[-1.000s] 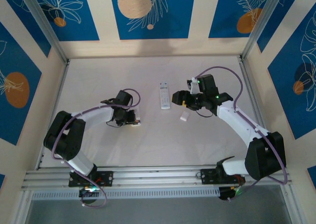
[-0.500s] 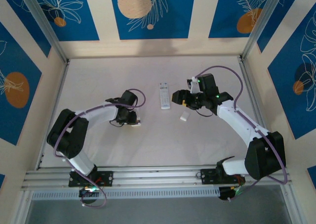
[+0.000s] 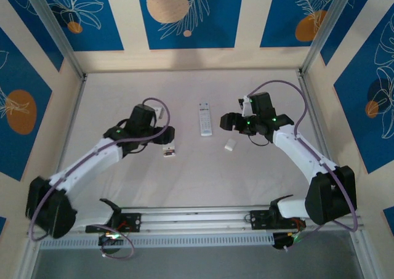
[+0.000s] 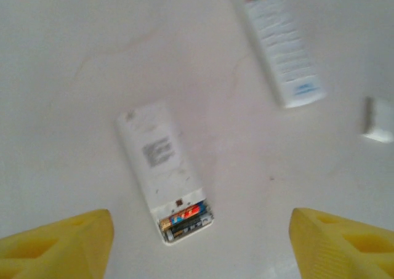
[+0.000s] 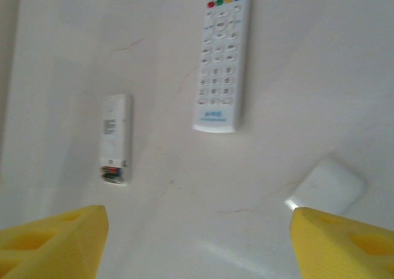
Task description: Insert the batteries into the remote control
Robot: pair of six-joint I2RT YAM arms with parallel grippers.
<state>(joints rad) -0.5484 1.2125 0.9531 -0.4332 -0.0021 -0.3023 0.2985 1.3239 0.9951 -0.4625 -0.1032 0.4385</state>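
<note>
A small white remote control point(image 4: 161, 165) lies face down with its battery bay uncovered. Two batteries point(image 4: 184, 219) sit side by side in that bay, one orange-blue and one dark. My left gripper point(image 4: 203, 248) hovers open above the bay end, with its yellow fingers point(image 4: 61, 245) wide apart and nothing between them. In the top view this remote point(image 3: 167, 149) lies just below the left gripper point(image 3: 166, 134). My right gripper point(image 5: 197, 245) is open too and holds nothing. It hangs above the table between the remote point(image 5: 116, 137) and a white battery cover point(image 5: 326, 186).
A longer white remote point(image 3: 204, 118) lies face up, buttons showing, in the middle of the table between the two grippers. The loose cover point(image 3: 229, 145) rests below the right gripper point(image 3: 226, 122). Metal frame rails and patterned walls border the table.
My left gripper has opened and pulled up and back from the face-down remote as the left arm stretched out. The right gripper shifted slightly right and widened a little.
</note>
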